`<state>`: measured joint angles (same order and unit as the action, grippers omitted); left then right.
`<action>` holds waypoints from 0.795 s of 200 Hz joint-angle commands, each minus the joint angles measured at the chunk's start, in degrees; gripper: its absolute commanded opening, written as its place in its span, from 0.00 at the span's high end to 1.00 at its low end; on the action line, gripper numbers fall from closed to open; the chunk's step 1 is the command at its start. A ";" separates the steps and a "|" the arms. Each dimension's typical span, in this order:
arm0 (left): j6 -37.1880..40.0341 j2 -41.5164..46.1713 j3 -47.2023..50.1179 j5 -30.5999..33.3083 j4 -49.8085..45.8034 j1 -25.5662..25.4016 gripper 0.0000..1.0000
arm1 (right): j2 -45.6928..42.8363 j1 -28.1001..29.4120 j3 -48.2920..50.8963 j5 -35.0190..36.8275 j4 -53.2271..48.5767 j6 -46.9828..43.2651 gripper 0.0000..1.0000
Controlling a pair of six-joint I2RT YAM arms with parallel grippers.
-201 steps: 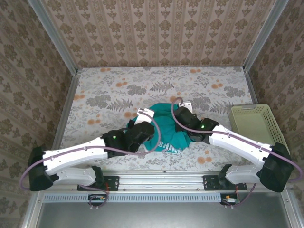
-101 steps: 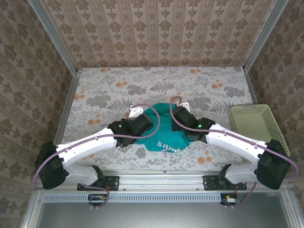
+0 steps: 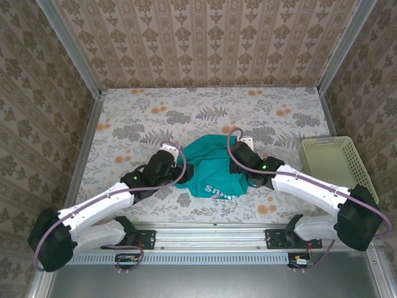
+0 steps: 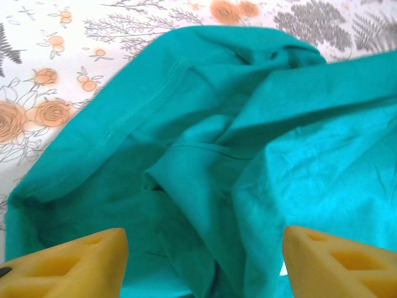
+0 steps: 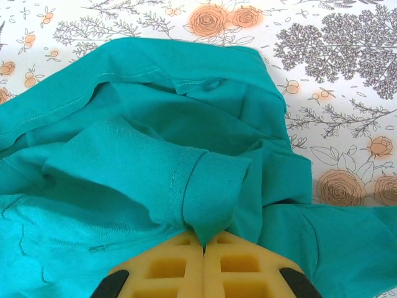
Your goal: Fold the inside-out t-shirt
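- The inside-out t-shirt [image 3: 209, 169] lies crumpled at lower middle of the overhead view, on the flowered table [image 3: 142, 112].
- The left gripper [image 4: 201, 264] has its jaws wide apart over the cloth, pinching nothing.
- The right gripper [image 5: 204, 247] is clamped on a hemmed fold of the shirt.
- A pale basket [image 3: 324, 142] sits at the right.

Damask-patterned walls [image 3: 205, 37]; floral tabletop [image 3: 136, 112]; metal corner posts [image 3: 67, 43].
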<state>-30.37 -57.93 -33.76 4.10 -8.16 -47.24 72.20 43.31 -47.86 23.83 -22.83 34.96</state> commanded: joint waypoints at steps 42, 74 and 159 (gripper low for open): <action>-6.87 4.01 2.11 -3.50 -3.65 -1.19 0.38 | -0.40 -0.72 -0.31 0.25 -0.40 0.94 1.00; -8.05 2.10 -0.08 6.97 -8.46 -12.23 0.33 | -0.13 -0.69 -0.44 -0.14 -0.04 1.32 1.00; -5.37 -6.76 -2.89 4.42 -1.96 -7.81 0.69 | -3.86 -0.71 0.57 -0.22 -0.50 0.38 1.00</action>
<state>-37.47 -63.61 -33.19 10.46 -13.04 -57.06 70.76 42.98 -47.77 23.49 -22.85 34.96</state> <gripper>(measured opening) 0.418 0.065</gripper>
